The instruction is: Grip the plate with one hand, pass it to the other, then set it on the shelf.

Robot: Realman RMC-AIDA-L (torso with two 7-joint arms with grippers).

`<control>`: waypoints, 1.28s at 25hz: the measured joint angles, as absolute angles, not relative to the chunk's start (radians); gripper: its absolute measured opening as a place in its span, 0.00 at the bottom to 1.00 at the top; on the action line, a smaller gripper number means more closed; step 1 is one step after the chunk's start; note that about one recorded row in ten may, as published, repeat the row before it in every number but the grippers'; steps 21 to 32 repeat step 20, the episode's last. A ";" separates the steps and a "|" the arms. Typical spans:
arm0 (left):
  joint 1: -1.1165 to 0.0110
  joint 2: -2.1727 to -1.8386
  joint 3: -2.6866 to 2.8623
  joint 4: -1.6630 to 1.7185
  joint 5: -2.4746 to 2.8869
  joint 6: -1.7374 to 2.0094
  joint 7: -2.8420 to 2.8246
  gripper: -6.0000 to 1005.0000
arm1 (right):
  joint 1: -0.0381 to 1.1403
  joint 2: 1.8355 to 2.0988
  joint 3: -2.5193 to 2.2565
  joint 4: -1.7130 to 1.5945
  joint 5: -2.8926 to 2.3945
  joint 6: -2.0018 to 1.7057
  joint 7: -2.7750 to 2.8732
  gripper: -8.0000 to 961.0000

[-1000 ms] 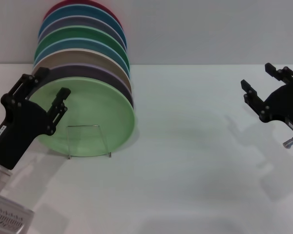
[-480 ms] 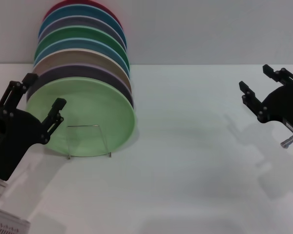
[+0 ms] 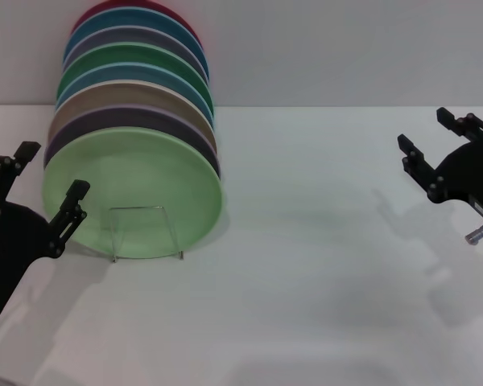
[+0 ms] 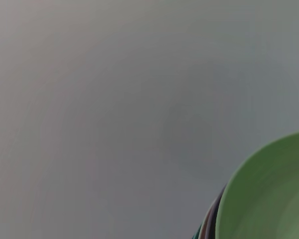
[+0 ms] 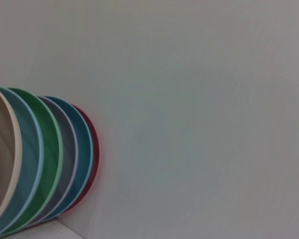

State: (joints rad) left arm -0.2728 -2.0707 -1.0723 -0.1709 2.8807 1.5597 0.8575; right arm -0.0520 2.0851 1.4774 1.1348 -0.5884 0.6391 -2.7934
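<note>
The pale mint-green plate (image 3: 137, 189) stands upright on its edge at the front of a row of plates, in the clear shelf (image 3: 146, 235) whose thin wire loop shows before it. My left gripper (image 3: 50, 172) is open at the plate's left edge, low and slightly apart from it, with nothing between its fingers. In the left wrist view only the plate's rim (image 4: 269, 199) shows at a corner. My right gripper (image 3: 424, 129) hangs open far to the right, holding nothing.
Behind the mint plate stand several more plates (image 3: 133, 88) in purple, beige, teal, green, blue and red, close to the back wall; the right wrist view shows their rims (image 5: 45, 164). The white table (image 3: 306, 265) stretches between the two arms.
My left gripper has drawn back down and to the left, off the plate's left edge. The plate stays standing in the shelf. The right gripper has barely shifted.
</note>
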 joint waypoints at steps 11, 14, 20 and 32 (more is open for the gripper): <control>-0.166 -2.071 -1.267 -0.209 2.869 1.615 0.642 0.80 | -0.057 2.091 1.523 1.064 -0.421 0.718 -2.795 0.65; -0.155 -2.072 -1.336 -0.208 2.867 1.628 0.470 0.80 | -0.062 2.091 1.528 1.032 -0.305 0.762 -2.793 0.65; -0.160 -2.072 -1.440 -0.159 2.857 1.624 0.176 0.80 | -0.039 2.091 1.524 0.970 -0.253 0.799 -2.788 0.65; -0.160 -2.072 -1.440 -0.159 2.857 1.624 0.176 0.80 | -0.039 2.091 1.524 0.970 -0.253 0.799 -2.788 0.65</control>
